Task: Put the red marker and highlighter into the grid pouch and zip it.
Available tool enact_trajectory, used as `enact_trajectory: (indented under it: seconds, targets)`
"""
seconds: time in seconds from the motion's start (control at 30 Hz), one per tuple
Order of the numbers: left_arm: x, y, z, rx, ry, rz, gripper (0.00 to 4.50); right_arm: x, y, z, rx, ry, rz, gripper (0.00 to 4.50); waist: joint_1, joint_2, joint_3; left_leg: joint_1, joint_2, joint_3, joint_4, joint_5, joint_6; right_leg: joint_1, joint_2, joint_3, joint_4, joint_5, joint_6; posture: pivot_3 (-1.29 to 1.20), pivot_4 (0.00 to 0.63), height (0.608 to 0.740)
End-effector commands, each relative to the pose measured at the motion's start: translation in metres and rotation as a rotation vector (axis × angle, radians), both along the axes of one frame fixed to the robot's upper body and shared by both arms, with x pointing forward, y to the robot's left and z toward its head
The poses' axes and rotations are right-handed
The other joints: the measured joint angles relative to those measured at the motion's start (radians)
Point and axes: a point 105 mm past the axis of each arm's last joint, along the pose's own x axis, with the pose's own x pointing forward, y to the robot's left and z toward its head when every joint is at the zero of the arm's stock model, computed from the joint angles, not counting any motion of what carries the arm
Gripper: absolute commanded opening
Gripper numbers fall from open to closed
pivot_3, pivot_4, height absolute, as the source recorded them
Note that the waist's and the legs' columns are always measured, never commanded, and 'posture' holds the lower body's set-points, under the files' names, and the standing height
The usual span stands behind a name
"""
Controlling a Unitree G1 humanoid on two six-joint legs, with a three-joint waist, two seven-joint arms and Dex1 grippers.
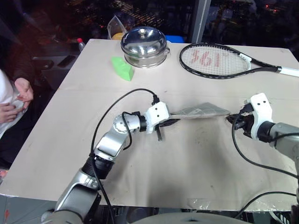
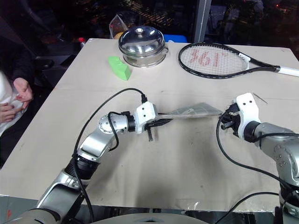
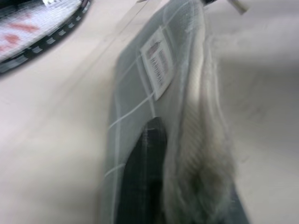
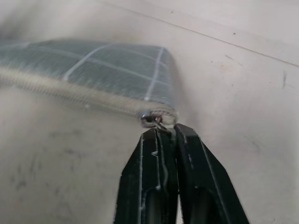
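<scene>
The grid pouch (image 1: pixel 201 111) is held up above the middle of the table between my two grippers, its zipper (image 4: pixel 70 93) closed along the edge I can see. My left gripper (image 1: pixel 167 129) is at the pouch's left end and is closed on it, one finger (image 3: pixel 145 172) lying against the grid face near the white label (image 3: pixel 158 63). At the right end, my right gripper (image 4: pixel 164 130) is shut on the metal zipper pull (image 4: pixel 150 119). The red marker and the highlighter are hidden.
At the far side of the table stand a steel lidded pot (image 1: pixel 144 46), a bright green wedge block (image 1: pixel 122 68) and a tennis racket (image 1: pixel 219 60). A person's hands (image 1: pixel 16 98) are at the table's left edge.
</scene>
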Motion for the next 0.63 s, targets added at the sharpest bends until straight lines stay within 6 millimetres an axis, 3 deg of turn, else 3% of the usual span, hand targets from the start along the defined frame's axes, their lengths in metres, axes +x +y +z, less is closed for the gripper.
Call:
enact_trajectory:
  seconds: [0.03, 0.1, 0.2, 0.23, 0.43, 0.63]
  targets:
    - [0.003, 0.019, 0.009, -0.036, -0.053, -0.001, 2.22, -0.018, 0.006, 0.007, -0.049, -0.100, 0.126, 1.80, 0.002, 0.000, 0.000, 0.000, 0.000, 0.001, 0.000, 0.000, 0.000, 0.000, -0.001, 0.001, 0.000, 0.000, 0.000, 0.00, 0.150, 0.740]
    - [0.000, 0.028, 0.011, -0.084, -0.013, 0.009, 3.21, -0.029, 0.003, 0.000, -0.047, -0.096, 0.155, 2.79, 0.001, -0.001, 0.000, -0.001, 0.000, 0.000, 0.000, 0.000, 0.000, 0.000, -0.001, -0.001, -0.001, 0.000, 0.000, 0.00, 0.150, 0.740]
    - [-0.023, 0.053, 0.019, -0.290, 0.257, 0.055, 4.50, -0.056, -0.008, -0.002, -0.048, -0.141, 0.222, 4.19, 0.001, -0.001, 0.000, -0.001, 0.000, 0.000, 0.000, 0.002, -0.003, 0.000, -0.002, 0.000, -0.001, 0.000, 0.001, 0.00, 0.150, 0.740]
    - [-0.035, 0.060, 0.023, -0.344, 0.326, 0.052, 4.50, -0.065, -0.014, -0.001, -0.057, -0.162, 0.240, 4.45, -0.001, -0.001, 0.000, -0.001, 0.000, 0.000, 0.000, 0.002, -0.003, 0.000, -0.002, 0.000, -0.001, -0.001, 0.001, 0.00, 0.150, 0.740]
    - [-0.091, 0.094, 0.017, -0.340, 0.478, 0.143, 4.50, -0.106, -0.060, 0.006, -0.145, -0.246, 0.243, 4.45, 0.000, 0.000, 0.000, 0.002, 0.001, 0.000, 0.000, 0.001, -0.003, 0.002, -0.008, 0.001, -0.001, -0.005, 0.007, 0.00, 0.150, 0.740]
    - [-0.112, 0.110, 0.011, -0.291, 0.493, 0.199, 4.50, -0.122, -0.079, 0.008, -0.181, -0.219, 0.261, 4.45, 0.004, 0.002, 0.000, 0.003, 0.001, -0.002, 0.000, -0.003, -0.006, 0.002, -0.010, 0.000, -0.001, -0.007, 0.002, 0.00, 0.150, 0.740]
